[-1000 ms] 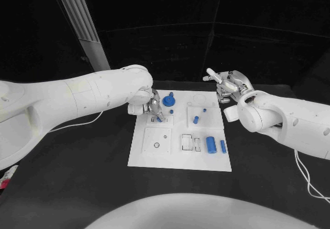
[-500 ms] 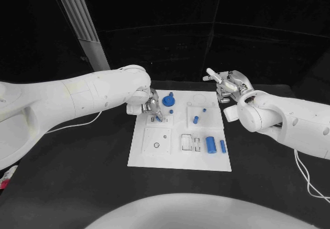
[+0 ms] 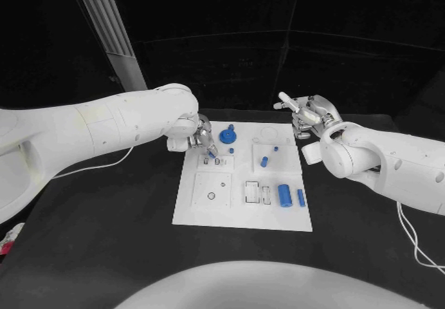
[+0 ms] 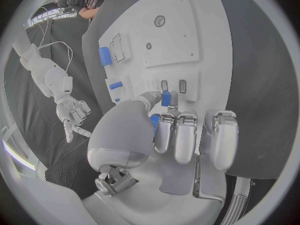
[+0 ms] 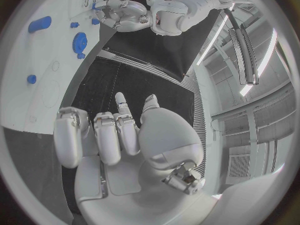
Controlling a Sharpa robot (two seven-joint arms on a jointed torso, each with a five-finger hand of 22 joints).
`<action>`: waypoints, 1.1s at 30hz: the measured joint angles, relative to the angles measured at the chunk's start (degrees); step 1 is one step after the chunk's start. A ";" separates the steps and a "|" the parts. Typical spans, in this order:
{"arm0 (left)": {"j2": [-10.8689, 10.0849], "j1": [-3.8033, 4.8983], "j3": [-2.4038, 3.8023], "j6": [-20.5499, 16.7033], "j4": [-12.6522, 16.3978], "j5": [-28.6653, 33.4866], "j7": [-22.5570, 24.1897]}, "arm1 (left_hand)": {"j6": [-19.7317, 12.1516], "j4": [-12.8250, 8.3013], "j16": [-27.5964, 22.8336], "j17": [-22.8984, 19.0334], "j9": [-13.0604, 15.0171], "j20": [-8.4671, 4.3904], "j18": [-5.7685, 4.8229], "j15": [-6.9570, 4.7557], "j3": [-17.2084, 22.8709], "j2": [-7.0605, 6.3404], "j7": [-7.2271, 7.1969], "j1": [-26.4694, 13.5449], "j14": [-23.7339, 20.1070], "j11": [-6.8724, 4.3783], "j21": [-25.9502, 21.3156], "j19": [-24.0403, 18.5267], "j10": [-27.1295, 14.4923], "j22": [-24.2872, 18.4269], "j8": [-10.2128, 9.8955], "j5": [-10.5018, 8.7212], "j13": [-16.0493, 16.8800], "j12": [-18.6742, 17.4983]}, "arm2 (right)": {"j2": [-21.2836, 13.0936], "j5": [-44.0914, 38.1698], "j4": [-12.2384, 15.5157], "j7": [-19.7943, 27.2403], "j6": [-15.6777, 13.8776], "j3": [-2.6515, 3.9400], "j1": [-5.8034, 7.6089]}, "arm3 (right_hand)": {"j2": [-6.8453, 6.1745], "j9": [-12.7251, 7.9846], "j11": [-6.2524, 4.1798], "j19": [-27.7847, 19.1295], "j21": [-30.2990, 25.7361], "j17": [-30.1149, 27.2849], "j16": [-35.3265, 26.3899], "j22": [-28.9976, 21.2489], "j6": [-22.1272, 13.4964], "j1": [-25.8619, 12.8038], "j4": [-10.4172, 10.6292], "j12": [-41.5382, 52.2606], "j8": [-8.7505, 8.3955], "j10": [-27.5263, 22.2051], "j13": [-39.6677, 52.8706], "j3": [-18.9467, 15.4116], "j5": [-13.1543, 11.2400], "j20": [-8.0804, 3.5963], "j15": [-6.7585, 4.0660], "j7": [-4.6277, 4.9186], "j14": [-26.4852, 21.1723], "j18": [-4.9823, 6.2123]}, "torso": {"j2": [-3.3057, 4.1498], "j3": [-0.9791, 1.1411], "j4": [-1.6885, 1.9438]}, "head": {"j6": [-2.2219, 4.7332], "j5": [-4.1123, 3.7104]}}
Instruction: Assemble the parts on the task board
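Note:
The white task board [image 3: 243, 206] lies in the middle of the table. My left hand [image 3: 199, 137] hovers over its far left part and pinches a small blue part [image 4: 165, 99] between thumb and finger, just above two small slots [image 4: 173, 86]. My right hand [image 3: 310, 116] hangs by the board's far right corner, fingers apart and holding nothing. On the board are a blue gear [image 3: 229, 136], a blue peg [image 3: 264, 161], a thick blue cylinder [image 3: 285, 194] and a slim blue piece [image 3: 301, 197]. The right wrist view shows the gear [image 5: 80, 41] and my left hand [image 5: 122, 15].
A grey post [image 3: 116, 45] stands at the back left beyond the table. A thin white cable [image 3: 102, 167] trails over the black table under my left arm. Another cable [image 3: 413, 232] runs along the right side.
My left hand has drawn back a little toward the board's far left edge, still pinching the small blue part. The right hand has not moved.

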 measured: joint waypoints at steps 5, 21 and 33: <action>-0.39 0.16 0.01 -0.05 0.17 0.14 0.56 | 0.00 -0.59 0.00 0.00 -0.01 0.00 0.00 0.00 1.51 0.00 0.00 -0.82 0.00 0.00 0.00 0.00 0.00 0.00 -0.01 -0.23 0.00 0.00 | -0.04 0.00 -0.08 -0.05 -0.03 0.00 0.00 | 0.00 0.00 0.00 0.00 0.00 0.00 0.00 0.00 0.00 0.00 0.00 0.00 0.00 0.00 0.00 0.00 0.00 0.00 0.00 0.00 0.00 0.00 | 0.00 0.00 -0.01 | 0.00 0.00; 0.57 0.20 0.01 1.17 0.12 0.77 0.68 | 0.16 -0.17 0.00 0.00 -0.24 0.00 0.00 0.00 3.02 0.23 0.01 -2.65 0.00 0.00 0.00 0.00 0.00 0.00 -0.48 -0.49 0.00 0.00 | 0.11 0.00 -0.10 -0.16 -0.12 0.00 -0.02 | 0.00 0.00 0.00 0.00 0.00 -0.01 0.00 0.00 0.00 0.00 0.00 0.00 0.00 0.00 0.00 0.00 0.00 0.00 0.00 0.00 0.00 0.00 | 0.03 0.01 -0.06 | 0.00 0.27; 0.91 0.01 0.00 1.92 -0.01 0.90 -0.74 | 1.20 0.79 0.00 0.00 -0.70 0.00 0.00 0.00 4.44 -0.10 0.21 -3.99 0.00 0.00 0.00 0.00 0.00 0.00 -1.32 -1.69 0.00 0.00 | 0.17 0.00 -0.13 -0.19 -0.16 0.00 -0.02 | 0.00 0.00 0.00 0.00 0.00 -0.01 0.00 0.00 0.00 0.00 0.00 0.00 0.00 0.00 0.00 0.00 0.00 0.00 0.00 0.00 0.00 0.00 | 0.02 0.03 -0.06 | 0.00 0.36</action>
